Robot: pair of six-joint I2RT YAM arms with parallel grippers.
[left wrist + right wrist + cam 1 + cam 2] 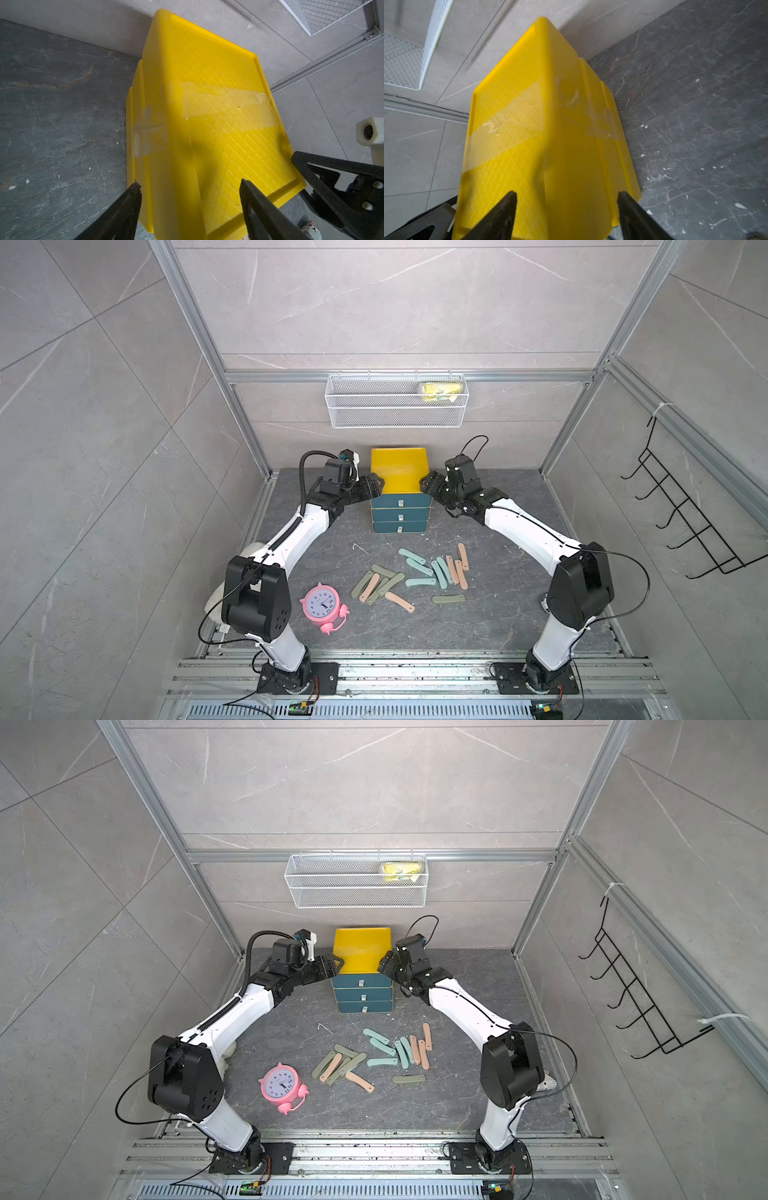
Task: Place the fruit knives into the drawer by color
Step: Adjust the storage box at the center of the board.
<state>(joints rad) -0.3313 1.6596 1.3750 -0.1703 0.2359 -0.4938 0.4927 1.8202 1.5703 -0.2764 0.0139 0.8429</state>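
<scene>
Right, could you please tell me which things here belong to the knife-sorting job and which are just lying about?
For the job: fruit knives scattered on the tabletop; three-drawer chest, drawers shut; left hand and right hand, open at its sides.

Lying about: pink alarm clock; white wire basket on the wall, yellow item inside.

Both top views are bright, evenly lit from above and sharp, with soft shadows on the bench (478,614) beside the drawer (400,472); straight posts (198,323) splay toward the edges. Wrist views show pale glare bands across the drawer top, dark shadow near the blurred jaws.
</scene>
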